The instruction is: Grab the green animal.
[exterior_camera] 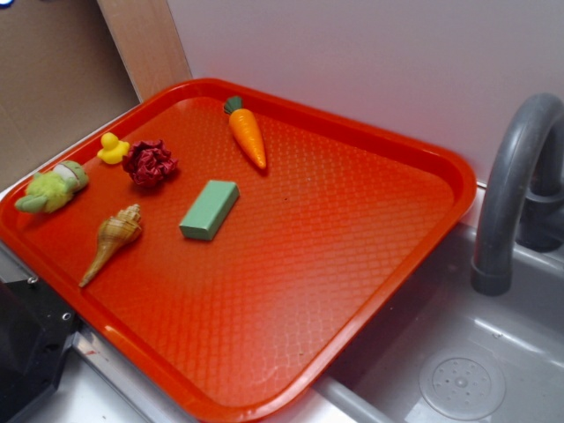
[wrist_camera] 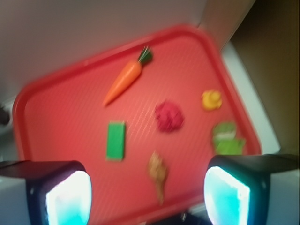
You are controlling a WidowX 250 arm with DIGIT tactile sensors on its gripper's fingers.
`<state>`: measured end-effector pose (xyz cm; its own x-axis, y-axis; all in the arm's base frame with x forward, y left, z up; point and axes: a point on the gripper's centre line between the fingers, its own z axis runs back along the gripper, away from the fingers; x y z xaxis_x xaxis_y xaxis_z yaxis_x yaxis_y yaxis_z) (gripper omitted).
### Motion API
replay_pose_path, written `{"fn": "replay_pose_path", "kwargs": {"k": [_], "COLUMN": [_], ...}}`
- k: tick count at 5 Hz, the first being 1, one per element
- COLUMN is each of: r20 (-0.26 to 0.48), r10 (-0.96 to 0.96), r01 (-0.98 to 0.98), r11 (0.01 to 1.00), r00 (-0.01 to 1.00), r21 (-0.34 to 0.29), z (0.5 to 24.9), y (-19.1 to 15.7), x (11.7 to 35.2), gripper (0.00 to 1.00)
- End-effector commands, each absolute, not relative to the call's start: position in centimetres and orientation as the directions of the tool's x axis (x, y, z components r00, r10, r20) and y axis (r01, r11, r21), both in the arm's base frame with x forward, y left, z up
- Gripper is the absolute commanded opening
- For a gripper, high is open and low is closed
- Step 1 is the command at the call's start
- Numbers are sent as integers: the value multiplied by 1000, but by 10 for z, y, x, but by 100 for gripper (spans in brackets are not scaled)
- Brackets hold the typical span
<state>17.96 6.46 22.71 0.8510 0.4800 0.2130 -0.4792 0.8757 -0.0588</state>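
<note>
1. Six small things lie on the red tray (exterior_camera: 397, 256), and the green animal (exterior_camera: 51, 189) is the one closest to the tray's left rim, lying on its side almost against that rim.
2. Measured from the green animal, the yellow duck (exterior_camera: 113, 149) sits just behind it, the crumpled dark red ball (exterior_camera: 149, 164) a little past the duck, and the seashell (exterior_camera: 113, 241) near on the side toward the tray's middle.
3. The green block (exterior_camera: 210, 210) and the carrot (exterior_camera: 247, 132) lie farther from the green animal, well apart from it.
4. In the wrist view the gripper (wrist_camera: 147, 192) hangs high above the tray with its fingers spread wide and nothing between them; the green animal (wrist_camera: 227, 138) shows just above the right finger (wrist_camera: 227, 197).
5. The step in hand looks like the approach, with no contact made yet.
6. Doing it well probably means shifting sideways until the toy sits between the fingers, then descending straight.
7. The raised rim beside the toy could catch a finger, so closing across the plush body along the rim seems the safer choice.
</note>
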Motion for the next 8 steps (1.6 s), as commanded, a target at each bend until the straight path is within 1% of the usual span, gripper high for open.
{"fn": "replay_pose_path", "kwargs": {"k": [1,2,3,4,5,7,8], "r20": [199,197,192,167,148,216,236], "r10": [506,511,493,451,418,393,389], "r01": [-515,-525,-513,-472,-438,-426,-435], "r11": [857,850,855,873,888,895,880], "r00": [839,836,849,877,896,894,891], "r21": [-11,24,76,119,138,134,191], "z": [169,153,142,124,110,83,70], "y": [102,117,125,133,131,140,149], "x": [184,181,170,157,147,150,152], "gripper": [100,100,100,100,100,100,100]}}
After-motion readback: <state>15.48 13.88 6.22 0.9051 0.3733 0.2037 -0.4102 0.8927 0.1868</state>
